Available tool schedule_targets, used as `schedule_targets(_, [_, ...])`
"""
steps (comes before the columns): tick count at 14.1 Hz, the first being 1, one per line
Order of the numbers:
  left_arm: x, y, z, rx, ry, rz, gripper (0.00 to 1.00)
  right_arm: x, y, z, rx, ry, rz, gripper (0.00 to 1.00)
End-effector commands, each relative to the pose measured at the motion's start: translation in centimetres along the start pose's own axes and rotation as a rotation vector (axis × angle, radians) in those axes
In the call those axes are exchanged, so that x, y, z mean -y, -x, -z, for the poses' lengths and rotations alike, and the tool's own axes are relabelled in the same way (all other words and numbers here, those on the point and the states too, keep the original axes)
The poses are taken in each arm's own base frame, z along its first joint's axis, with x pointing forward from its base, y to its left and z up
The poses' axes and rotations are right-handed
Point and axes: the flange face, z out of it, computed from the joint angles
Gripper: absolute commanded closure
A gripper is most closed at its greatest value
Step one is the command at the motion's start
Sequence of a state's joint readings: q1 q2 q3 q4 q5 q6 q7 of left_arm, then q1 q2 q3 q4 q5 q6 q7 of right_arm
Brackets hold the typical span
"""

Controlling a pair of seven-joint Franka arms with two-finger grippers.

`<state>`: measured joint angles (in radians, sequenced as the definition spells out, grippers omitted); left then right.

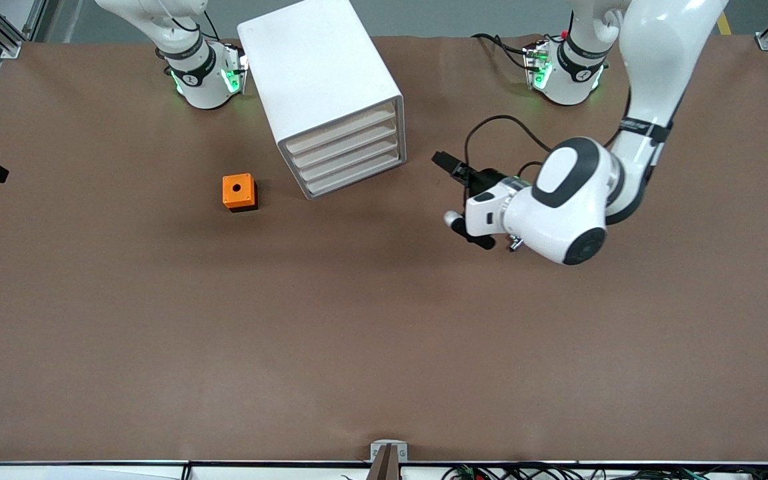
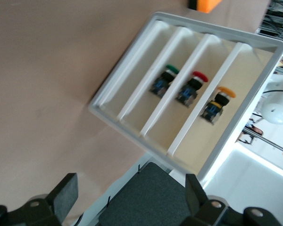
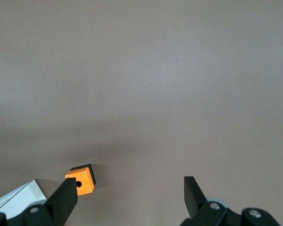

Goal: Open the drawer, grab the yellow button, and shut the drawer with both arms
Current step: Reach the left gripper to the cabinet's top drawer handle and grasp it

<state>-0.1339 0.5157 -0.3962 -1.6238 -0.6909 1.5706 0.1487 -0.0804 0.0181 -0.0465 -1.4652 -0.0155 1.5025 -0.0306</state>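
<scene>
The white cabinet (image 1: 317, 73) stands near the arms' bases, its four drawers open at the front. The uppermost drawer (image 1: 341, 129) shows in the left wrist view (image 2: 247, 70) with the orange-capped button (image 2: 218, 101) lying in it. My left gripper (image 1: 457, 197) is open and empty. It hovers over the table in front of the cabinet, apart from it, and also shows in the left wrist view (image 2: 130, 195). My right gripper (image 3: 129, 197) is open and empty, high over the table, and at the left edge of the front view.
An orange box with a hole (image 1: 239, 191) sits beside the cabinet toward the right arm's end. Green-capped (image 2: 164, 80) and red-capped (image 2: 191, 87) buttons lie in lower drawers. A dark grey flat piece (image 2: 146, 200) shows beyond my left fingers; I cannot tell what it is.
</scene>
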Motion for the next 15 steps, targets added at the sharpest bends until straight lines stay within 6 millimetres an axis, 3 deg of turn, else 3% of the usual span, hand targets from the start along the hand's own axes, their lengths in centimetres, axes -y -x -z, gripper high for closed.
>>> schedule_targets(1, [0.2,-1.4,-4.5,-0.034,0.13,-0.063,0.0,0.1,-0.3,0.1,-0.001,-0.013,0.01,0.0])
schedule_targets(4, [-1.1,-2.6,-9.2,-0.04,0.228,-0.124,0.0,0.1,-0.3,0.1,-0.001,-0.013,0.01,0.0])
schedule_targets(7, [-1.6,-3.2,-12.3,-0.067,0.278,-0.165,0.0,0.1,-0.3,0.1,-0.001,-0.012,0.011,0.0])
schedule_targets(15, [-3.6,-3.0,-18.9,-0.114,0.34,-0.249,0.28,0.0,-0.3,0.1,0.001,-0.007,0.009,0.0])
